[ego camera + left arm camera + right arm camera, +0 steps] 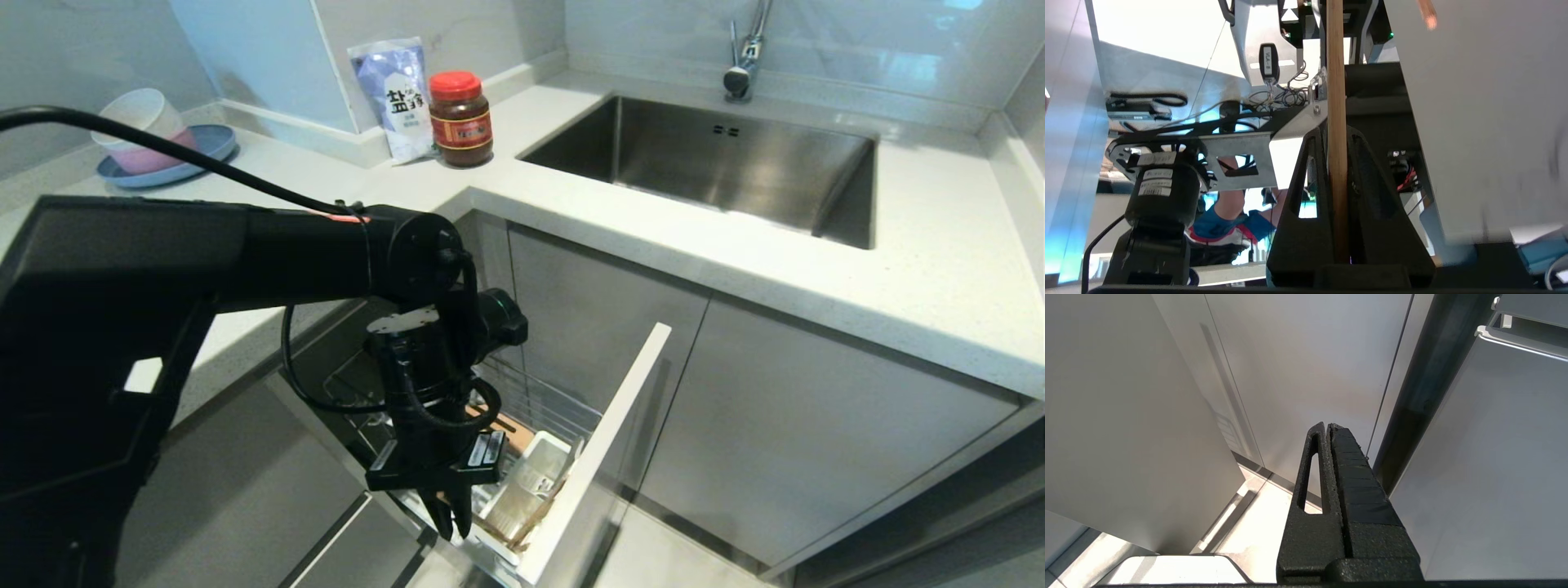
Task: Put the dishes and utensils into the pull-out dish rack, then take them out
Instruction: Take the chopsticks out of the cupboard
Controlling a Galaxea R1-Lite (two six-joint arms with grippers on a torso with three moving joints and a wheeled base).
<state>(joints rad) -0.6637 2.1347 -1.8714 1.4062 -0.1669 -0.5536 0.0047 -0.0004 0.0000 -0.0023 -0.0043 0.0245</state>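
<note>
Gripping a wooden chopstick (1337, 122) near one end, the left tool (451, 516) hung pinched shut just left of the white cutlery box (535, 478) at 5 o'clock in the pull-out dish rack (563, 408). Light, stiff, smooth: likely to pivot. Right tool (1329, 428) was closed, empty.

Head camera: high, angled down toward the pull-out dish rack (522, 457) at six o'clock. Wrist cameras: close behind fingers; left wrist camera shares little beyond that gripper with head view.
</note>
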